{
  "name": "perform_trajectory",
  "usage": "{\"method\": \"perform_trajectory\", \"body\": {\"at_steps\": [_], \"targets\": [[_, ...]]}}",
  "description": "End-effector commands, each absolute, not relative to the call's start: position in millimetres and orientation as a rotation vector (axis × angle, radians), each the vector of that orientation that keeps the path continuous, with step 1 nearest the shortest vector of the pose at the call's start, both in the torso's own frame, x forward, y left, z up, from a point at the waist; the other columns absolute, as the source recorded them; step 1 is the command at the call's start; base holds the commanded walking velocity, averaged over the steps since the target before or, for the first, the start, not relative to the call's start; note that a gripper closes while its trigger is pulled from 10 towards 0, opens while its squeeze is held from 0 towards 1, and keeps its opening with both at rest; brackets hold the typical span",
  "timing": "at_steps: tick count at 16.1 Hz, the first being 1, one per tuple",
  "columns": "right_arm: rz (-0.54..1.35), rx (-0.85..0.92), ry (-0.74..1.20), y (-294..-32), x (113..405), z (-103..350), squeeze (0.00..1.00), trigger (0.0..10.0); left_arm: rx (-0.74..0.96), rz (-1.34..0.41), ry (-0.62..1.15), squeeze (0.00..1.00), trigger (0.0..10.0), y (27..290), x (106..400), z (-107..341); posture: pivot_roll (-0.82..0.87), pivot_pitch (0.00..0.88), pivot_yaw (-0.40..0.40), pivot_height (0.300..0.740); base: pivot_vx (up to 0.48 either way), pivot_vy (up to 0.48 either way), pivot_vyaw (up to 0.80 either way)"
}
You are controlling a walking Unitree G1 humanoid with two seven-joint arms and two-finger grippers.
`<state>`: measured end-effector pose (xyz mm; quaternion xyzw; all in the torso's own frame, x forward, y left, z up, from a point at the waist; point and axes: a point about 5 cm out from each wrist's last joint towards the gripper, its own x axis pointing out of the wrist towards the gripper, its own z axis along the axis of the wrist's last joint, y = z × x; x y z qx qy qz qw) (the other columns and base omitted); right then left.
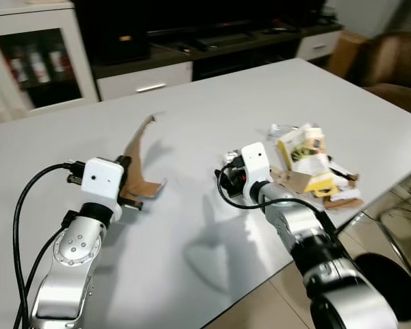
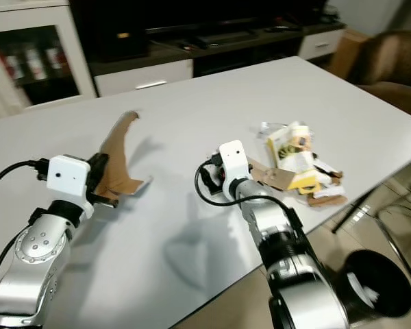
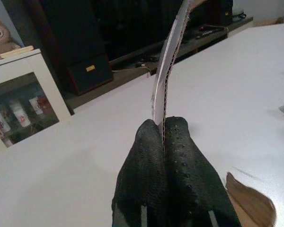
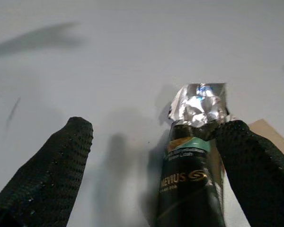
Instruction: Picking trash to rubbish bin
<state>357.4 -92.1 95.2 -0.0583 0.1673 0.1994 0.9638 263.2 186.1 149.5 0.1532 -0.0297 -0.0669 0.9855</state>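
Left tool (image 3: 163,142) pinches a cardboard strip (image 1: 138,147) mid-table (image 1: 192,123); right tool (image 4: 151,156), spread, straddles a dark cigarette pack (image 4: 191,184) beside the trash pile (image 1: 314,168) near the table's right edge.

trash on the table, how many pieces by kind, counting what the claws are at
brown cardboard strip, pinched in the left claw: 1
dark cigarette pack, between the open right claw fingers: 1
heap of crumpled cartons and wrappers, pieces too tangled to split: 1
total: 3

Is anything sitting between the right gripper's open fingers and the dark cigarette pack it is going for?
Nothing visible blocks it. In the right wrist view the right gripper is open, and the cigarette pack already lies between its fingers on the white table, close against one finger, with a bare gap to the other.
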Motion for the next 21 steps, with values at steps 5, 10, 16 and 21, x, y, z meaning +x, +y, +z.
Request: {"method": "perform_trajectory", "body": {"at_steps": [5,10,16,21], "targets": [[0.274,-0.139,0.383,-106.1,371.5,92.6,0.0,10.0,0.337,-0.179,-0.044,0.0,10.0,184.6,255.6,153.6,0.1,0.0,-0.045,0.74,0.0,0.0,0.0],[0.298,-0.067,0.437,-104.0,368.3,84.0,0.0,2.9,0.346,-0.172,-0.027,0.0,10.0,188.4,254.4,153.2,0.11,0.0,-0.047,0.74,0.0,0.0,0.0],[0.304,-0.053,0.458,-103.4,366.5,79.9,0.0,0.0,0.344,-0.172,-0.018,0.0,10.0,187.2,253.6,153.0,0.1,0.0,-0.048,0.74,0.0,0.0,0.0],[0.31,-0.049,0.444,-100.7,367.6,82.2,0.0,0.0,0.346,-0.174,-0.016,0.0,10.0,187.0,254.3,153.0,0.1,0.0,-0.043,0.74,0.0,0.0,0.0]]}}
